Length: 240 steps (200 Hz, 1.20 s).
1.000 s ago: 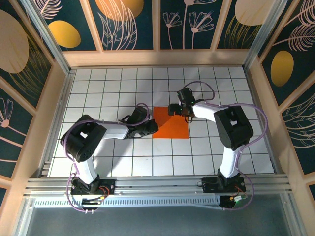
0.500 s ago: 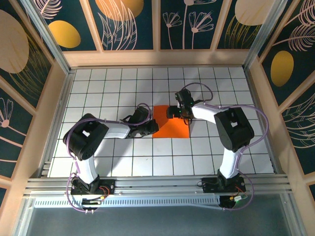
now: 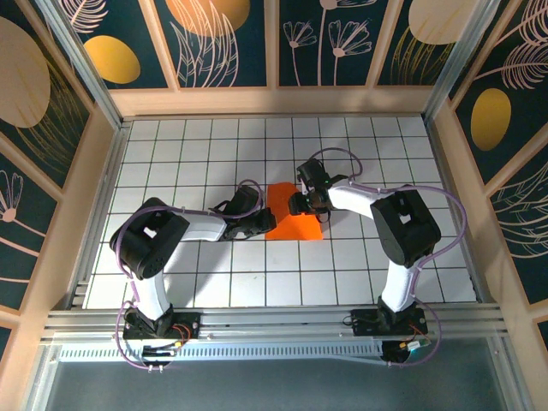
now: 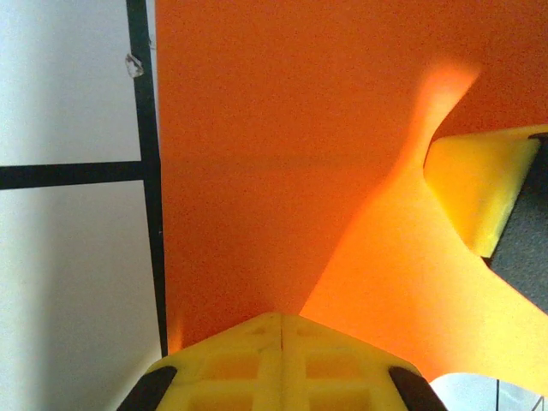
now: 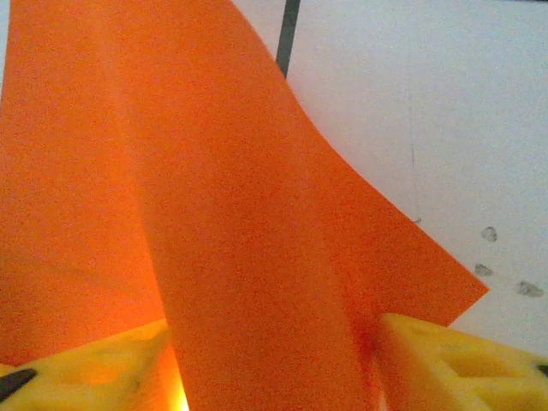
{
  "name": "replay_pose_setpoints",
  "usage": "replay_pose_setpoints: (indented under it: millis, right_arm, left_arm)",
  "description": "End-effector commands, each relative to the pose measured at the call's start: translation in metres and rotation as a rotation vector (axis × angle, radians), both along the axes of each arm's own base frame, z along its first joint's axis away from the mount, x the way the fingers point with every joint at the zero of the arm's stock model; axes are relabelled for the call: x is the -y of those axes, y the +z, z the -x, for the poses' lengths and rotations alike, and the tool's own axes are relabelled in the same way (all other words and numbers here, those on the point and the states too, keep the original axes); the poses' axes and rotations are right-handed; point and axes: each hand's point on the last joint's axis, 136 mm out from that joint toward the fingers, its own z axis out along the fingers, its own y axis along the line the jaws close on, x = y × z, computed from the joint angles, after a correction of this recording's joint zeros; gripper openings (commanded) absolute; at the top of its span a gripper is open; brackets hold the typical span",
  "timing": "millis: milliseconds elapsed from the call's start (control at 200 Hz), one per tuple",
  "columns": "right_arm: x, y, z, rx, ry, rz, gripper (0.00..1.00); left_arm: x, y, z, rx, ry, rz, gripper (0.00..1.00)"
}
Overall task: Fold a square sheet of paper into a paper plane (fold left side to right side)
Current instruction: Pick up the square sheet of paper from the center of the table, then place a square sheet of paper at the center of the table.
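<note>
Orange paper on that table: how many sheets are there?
1. A single paper lies mid-table between the two grippers, the left gripper pressing its left edge and the right gripper lifting its right side. A second sheet directly underneath could not be seen.

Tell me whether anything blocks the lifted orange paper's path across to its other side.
Nothing visible blocks it. The thin orange square sheet of paper rises between the right claw fingers; the left claw, shut, presses its opposite edge onto the white gridded table.
</note>
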Motion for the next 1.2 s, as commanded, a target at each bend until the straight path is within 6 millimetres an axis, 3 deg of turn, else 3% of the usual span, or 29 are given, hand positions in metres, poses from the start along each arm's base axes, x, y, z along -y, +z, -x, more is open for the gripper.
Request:
replay_pose_setpoints:
  millis: [0,195,210,290,305,495,676,986,1196]
  right_arm:
    - [-0.007,0.013,0.002,-0.006,0.035,-0.018,0.53]
    - [-0.015,0.025,0.008,-0.02,0.078,-0.101,0.41]
    - [-0.016,0.026,0.009,-0.021,0.085,-0.114,0.4]
    - [-0.027,0.034,0.016,-0.032,0.125,-0.185,0.37]
    - [-0.021,0.036,0.012,-0.035,0.11,-0.201,0.37]
    - [-0.025,0.069,0.014,-0.025,0.15,-0.383,0.35]
    - [-0.029,0.108,0.018,-0.014,0.197,-0.563,0.32]
    - [-0.033,0.191,0.032,0.079,0.321,-0.78,0.3]
    - [-0.04,0.246,0.057,0.123,0.468,-0.921,0.29]
  left_arm:
    - [-0.005,-0.001,-0.001,0.015,0.022,-0.023,0.07]
    - [-0.025,0.028,-0.016,0.105,0.083,-0.012,0.29]
    - [-0.026,0.039,-0.018,0.128,0.088,0.006,0.3]
    - [-0.041,0.055,-0.024,0.161,0.114,0.038,0.38]
    - [-0.045,0.057,-0.025,0.166,0.12,0.045,0.39]
    - [-0.092,0.089,-0.032,0.251,0.197,0.162,0.56]
    - [-0.115,0.131,-0.028,0.378,0.2,0.303,0.7]
    - [-0.103,0.215,-0.008,0.642,0.037,0.518,0.94]
    - [-0.09,0.254,0.003,0.748,-0.091,0.609,0.98]
